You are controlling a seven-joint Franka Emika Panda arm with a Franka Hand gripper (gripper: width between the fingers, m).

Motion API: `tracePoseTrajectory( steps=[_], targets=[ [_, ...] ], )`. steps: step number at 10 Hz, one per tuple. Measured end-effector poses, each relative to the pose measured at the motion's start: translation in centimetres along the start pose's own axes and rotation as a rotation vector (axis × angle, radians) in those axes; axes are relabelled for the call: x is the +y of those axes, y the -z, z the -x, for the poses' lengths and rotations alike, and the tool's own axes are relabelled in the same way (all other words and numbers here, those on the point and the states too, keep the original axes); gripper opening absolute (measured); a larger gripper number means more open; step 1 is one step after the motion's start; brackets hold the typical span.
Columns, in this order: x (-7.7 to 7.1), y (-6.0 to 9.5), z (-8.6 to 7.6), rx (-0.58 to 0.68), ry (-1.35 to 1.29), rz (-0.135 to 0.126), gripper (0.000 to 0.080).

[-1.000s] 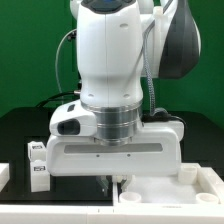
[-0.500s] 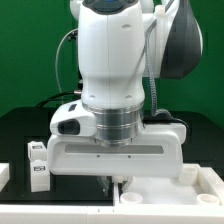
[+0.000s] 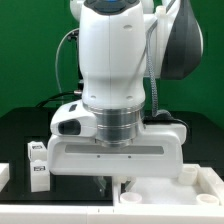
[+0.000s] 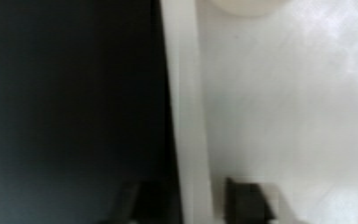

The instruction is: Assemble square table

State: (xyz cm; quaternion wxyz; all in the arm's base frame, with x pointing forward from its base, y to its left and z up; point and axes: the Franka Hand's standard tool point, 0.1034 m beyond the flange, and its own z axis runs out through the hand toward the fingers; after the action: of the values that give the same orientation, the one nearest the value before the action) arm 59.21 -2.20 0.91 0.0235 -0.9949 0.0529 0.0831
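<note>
We see the white arm fill most of the exterior view, standing over a black table with its wrist pointing down. At the bottom of that view, toward the exterior view's right, lies the square top, flat on the table with its raised rim up. The gripper sits low at the top's near corner. In the wrist view we find its dark fingers on either side of the rim, closed on it, so the rim is clamped. Two tagged legs stand upright well apart, toward the exterior view's left. A small round boss rises inside the top.
</note>
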Motion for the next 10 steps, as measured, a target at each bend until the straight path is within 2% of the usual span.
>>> tracePoseTrajectory(
  steps=[1, 2, 3, 4, 8, 9, 10],
  targets=[
    [0.0, 0.8, 0.5, -0.006, 0.018, -0.002, 0.0422],
    [-0.3, 1.8, 1.4, -0.012, 0.022, -0.004, 0.0422],
    [-0.7, 3.0, 2.3, -0.014, 0.012, -0.006, 0.0555],
    [-0.9, 4.2, 2.4, -0.007, 0.001, -0.009, 0.0630],
    [-1.0, 4.1, 2.7, -0.002, 0.049, -0.006, 0.0649],
    [-1.4, 4.2, 3.7, 0.005, 0.118, -0.003, 0.0649],
    [-1.4, 4.5, 4.8, 0.023, 0.235, 0.011, 0.0649]
  ],
)
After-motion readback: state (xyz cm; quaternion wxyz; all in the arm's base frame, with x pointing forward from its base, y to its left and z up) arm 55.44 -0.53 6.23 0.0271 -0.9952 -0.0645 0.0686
